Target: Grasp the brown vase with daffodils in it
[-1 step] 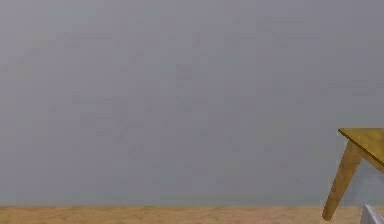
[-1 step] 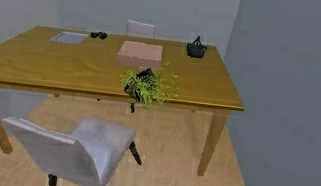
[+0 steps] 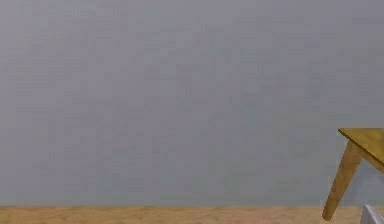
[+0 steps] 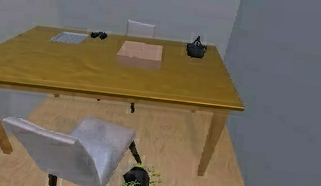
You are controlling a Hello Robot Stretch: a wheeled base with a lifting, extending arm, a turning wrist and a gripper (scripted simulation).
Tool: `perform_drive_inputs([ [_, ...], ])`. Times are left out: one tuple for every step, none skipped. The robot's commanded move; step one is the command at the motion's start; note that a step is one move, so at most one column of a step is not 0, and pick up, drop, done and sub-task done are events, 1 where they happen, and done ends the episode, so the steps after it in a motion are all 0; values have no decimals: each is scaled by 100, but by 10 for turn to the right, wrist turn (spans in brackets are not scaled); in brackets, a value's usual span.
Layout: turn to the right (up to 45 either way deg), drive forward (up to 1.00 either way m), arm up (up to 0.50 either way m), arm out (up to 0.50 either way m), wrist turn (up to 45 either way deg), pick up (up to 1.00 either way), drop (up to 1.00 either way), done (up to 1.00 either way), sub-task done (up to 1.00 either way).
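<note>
On the wooden floor, at the arm side view's bottom edge just left of the middle: the vase, dark brown, with green and yellowish sprigs spreading around it. Cannot tell whether upright or tipped. Just right of a grey chair, close by its dark foot, in front of the table and lower in the picture than its near edge, well apart from everything on the tabletop.

Table of warm brown wood on tapered legs, broad across the view. On its far half, from left to right:
- a flat grey slab;
- just beside it a small dark thing, too small to name;
- a pinkish-tan box near the middle;
- a dark bowl-like thing with something pointed rising from it, near the far right corner.

Behind the far edge, the pale back of a second chair. Beyond that and along the right side, a plain grey wall.

In the forward view, a plain grey wall above a narrow strip of wooden floor. At the right edge, one corner of the table and a slanted leg reaching down to the floor.

Cannot tell the gripper's state.
</note>
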Motion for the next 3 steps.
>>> perform_drive_inputs([
  [0, 0, 38, 0, 0, 0, 0, 0, 0],
  [0, 0, 0, 50, 0, 0, 0, 0, 0],
  [0, 0, 0, 0, 450, 0, 0, 0, 0],
])
